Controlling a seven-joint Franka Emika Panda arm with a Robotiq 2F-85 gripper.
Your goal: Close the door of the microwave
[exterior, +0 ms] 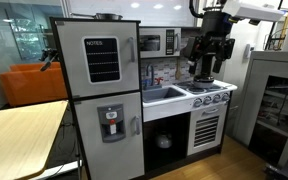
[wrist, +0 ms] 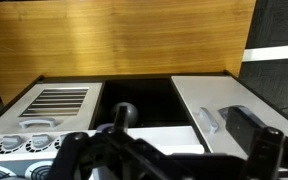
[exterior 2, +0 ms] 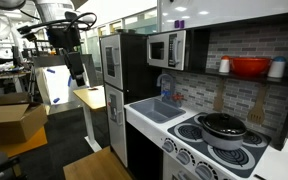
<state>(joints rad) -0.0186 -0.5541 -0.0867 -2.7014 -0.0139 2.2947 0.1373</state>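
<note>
Far frame-left of the gripper (exterior: 207, 72) in an exterior view: a tall grey fridge (exterior: 99, 90). Nearer, yet frame-left too and roughly level with the wrist: the microwave (exterior: 152, 43), set high against the fridge, with the door (exterior: 148, 43) on its front, dark window facing the room. Possibly sits flush with the box, but too small here to say whether shut or ajar. Well apart from the gripper either way. Below and just frame-left of the fingertips: the sink (exterior: 162, 95). Hangs out in front of the kitchen, pointing down, clear of the stove burners. Lower again, under the burners: the slatted oven door (exterior: 206, 128). In the wrist view, shows dark fingers (wrist: 269, 152) spread wide along the bottom edge, nothing between them, released. Beyond the fingers there: the wooden floor (wrist: 124, 40).
</note>
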